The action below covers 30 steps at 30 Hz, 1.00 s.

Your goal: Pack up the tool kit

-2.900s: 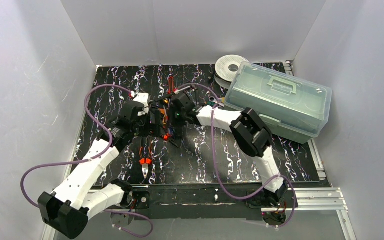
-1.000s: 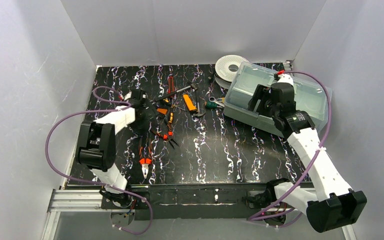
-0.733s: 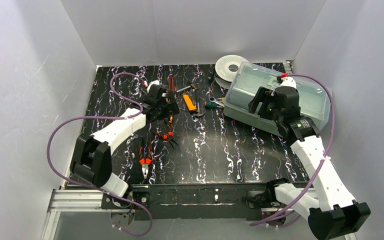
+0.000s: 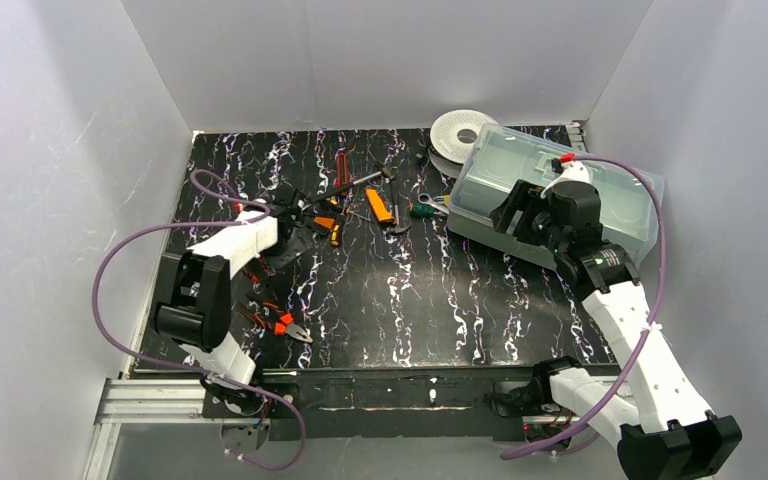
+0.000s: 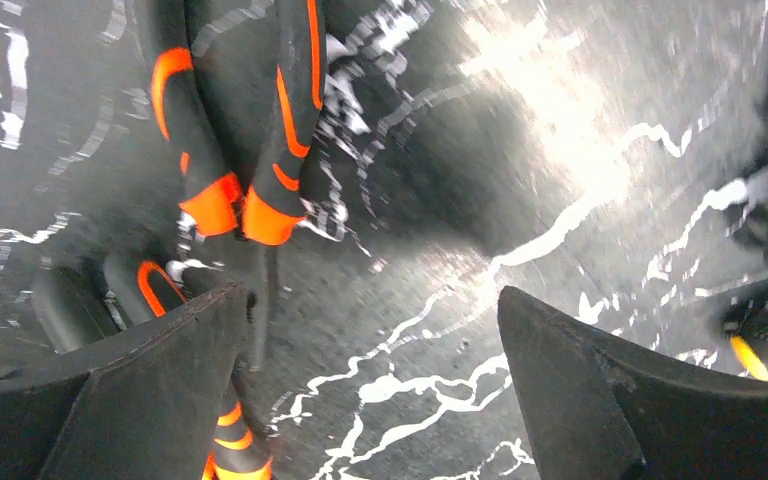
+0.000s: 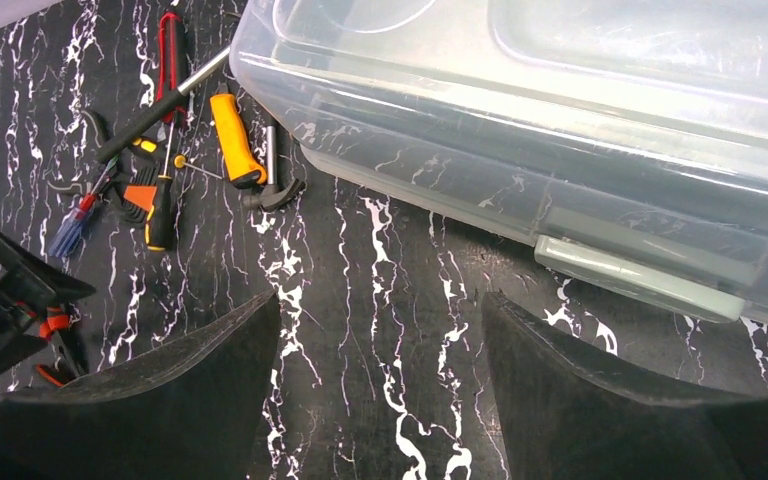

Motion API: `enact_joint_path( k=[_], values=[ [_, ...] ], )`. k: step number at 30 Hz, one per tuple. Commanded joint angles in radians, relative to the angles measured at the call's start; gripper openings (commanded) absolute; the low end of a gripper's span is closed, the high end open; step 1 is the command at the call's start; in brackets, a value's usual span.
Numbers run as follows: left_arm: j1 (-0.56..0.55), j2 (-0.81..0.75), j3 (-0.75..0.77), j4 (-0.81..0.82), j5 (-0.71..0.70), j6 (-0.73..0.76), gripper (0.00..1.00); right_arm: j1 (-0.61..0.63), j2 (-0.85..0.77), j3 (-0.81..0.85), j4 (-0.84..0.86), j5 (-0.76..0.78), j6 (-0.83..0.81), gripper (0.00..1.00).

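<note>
Top view: box (image 4: 615, 195) sits at the back right of the tabletop (image 4: 440, 300), clear lid (image 4: 500, 160) on it. White spool (image 4: 457, 130) is just behind its left end. Loose tools (image 4: 360, 200) lie scattered mid-left on the tabletop, none in the box. One pair of orange pliers (image 4: 285, 325) lies apart, near the front left. My left fingers (image 4: 300, 228) are low at the left edge of the tool pile. My right fingers (image 4: 512, 215) are at the front side of the box.

Left wrist view: my fingers are spread wide, with bare tabletop and part of a plier handle between them. Black-and-orange plier handles (image 5: 250, 150) lie just ahead, nearer the left finger; blurry, so I can't tell if they touch.

Right wrist view: fingers are wide apart, holding nothing, above the tabletop just in front of the box. The box's front latch (image 6: 640, 278) is ahead to the right. An orange-handled tool (image 6: 232, 140) and a black-and-orange screwdriver (image 6: 160, 215) lie off to the left.
</note>
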Motion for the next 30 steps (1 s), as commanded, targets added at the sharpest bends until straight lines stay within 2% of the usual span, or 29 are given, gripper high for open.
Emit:
enact_joint_path(
  k=[1, 5, 8, 12, 17, 18, 20, 24, 30],
  values=[
    [0.026, -0.088, 0.060, -0.053, -0.074, 0.042, 0.98, -0.004, -0.020, 0.002, 0.033, -0.014, 0.004, 0.81],
    [-0.050, -0.161, 0.107, -0.064, -0.091, 0.118, 0.98, -0.004, -0.030, -0.011, 0.035, -0.012, 0.005, 0.81],
    [-0.109, -0.207, 0.132, -0.177, -0.095, 0.070, 0.98, -0.004, -0.028, -0.013, 0.035, -0.013, 0.007, 0.81],
    [-0.152, -0.287, 0.091, -0.342, -0.051, -0.073, 0.98, -0.004, -0.032, -0.019, 0.039, -0.010, 0.010, 0.81],
    [-0.202, -0.375, 0.058, -0.677, -0.114, -0.335, 0.97, -0.004, -0.030, -0.034, 0.052, -0.026, 0.022, 0.81],
    [-0.209, -0.395, 0.045, -0.702, -0.105, -0.358, 0.97, -0.004, -0.031, -0.037, 0.057, -0.032, 0.024, 0.81],
    [-0.213, -0.441, 0.003, -0.707, -0.052, -0.384, 0.97, -0.004, -0.028, -0.043, 0.067, -0.045, 0.028, 0.81],
    [-0.214, -0.523, -0.161, -0.601, 0.073, -0.421, 0.97, -0.004, -0.028, -0.046, 0.075, -0.059, 0.033, 0.81],
    [-0.207, -0.634, -0.383, -0.393, 0.104, -0.499, 0.97, -0.004, -0.032, -0.052, 0.083, -0.094, 0.030, 0.81]
  ],
)
